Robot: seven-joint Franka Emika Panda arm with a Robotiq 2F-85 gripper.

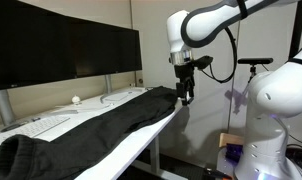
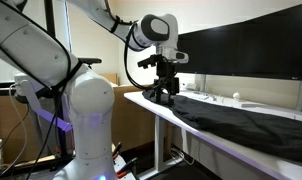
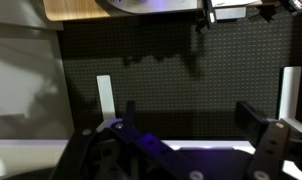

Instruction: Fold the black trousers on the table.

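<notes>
Nearest the lens in the wrist view, the gripper [image 3: 188, 110] shows its two dark fingers [image 3: 256, 122] set wide apart, and only a dark, dotted surface is seen in the gap between them. Two white upright bars [image 3: 104, 97] stand against that surface, and a strip of pale wood [image 3: 81, 10] runs along the top edge; what these belong to cannot be told from this view. In both exterior views the gripper [image 1: 186, 95] [image 2: 166, 92] hangs from the white arm with its fingers pointing down at one end of the table [image 1: 131, 150] [image 2: 151, 104], right at the end of the black trousers [image 1: 101, 125] [image 2: 241, 125]. The fingertips do not touch the cloth but stand clear of it; whether they are higher than the table top cannot be made out. The black trousers lie stretched along the white table top, running most of its length, flat and wrinkled. In an exterior view the end away from the gripper is bunched into a thick, rumpled heap [image 1: 21, 155] close to the camera. Part of the cloth reaches the table's front edge near the gripper. Behind the trousers, black monitors [image 1: 61, 45] [image 2: 251, 50] stand in a row along the back of the table. A white keyboard [image 1: 39, 126] lies just beside the garment, between it and the screens, and a small white object [image 1: 76, 100] sits near the monitor stands. The robot's bulky white body [image 1: 276, 110] [image 2: 86, 110] stands off the table's end, beside the gripper.
</notes>
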